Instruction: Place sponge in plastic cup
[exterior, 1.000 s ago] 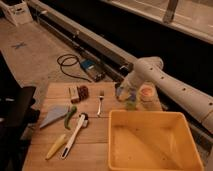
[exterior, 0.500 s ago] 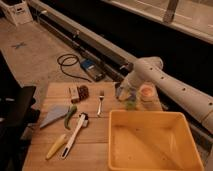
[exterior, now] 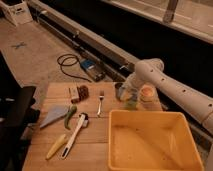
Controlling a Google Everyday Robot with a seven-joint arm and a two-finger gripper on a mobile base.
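The sponge (exterior: 75, 93), a small pale block with a darker side, lies on the wooden table (exterior: 95, 135) near its back left. The pale green plastic cup (exterior: 131, 104) stands at the back of the table, just behind the yellow bin. My gripper (exterior: 128, 96) hangs from the white arm (exterior: 165, 85) that reaches in from the right. It is directly above the green cup and partly hides it. It is well to the right of the sponge.
A dark brown cup (exterior: 119, 90) and an orange round dish (exterior: 147, 93) flank the gripper. A large yellow bin (exterior: 152, 145) fills the front right. A fork (exterior: 100, 102), grey-blue triangular cloth (exterior: 54, 116), green item (exterior: 70, 116), white brush (exterior: 75, 134) and yellow tool (exterior: 56, 146) lie on the left.
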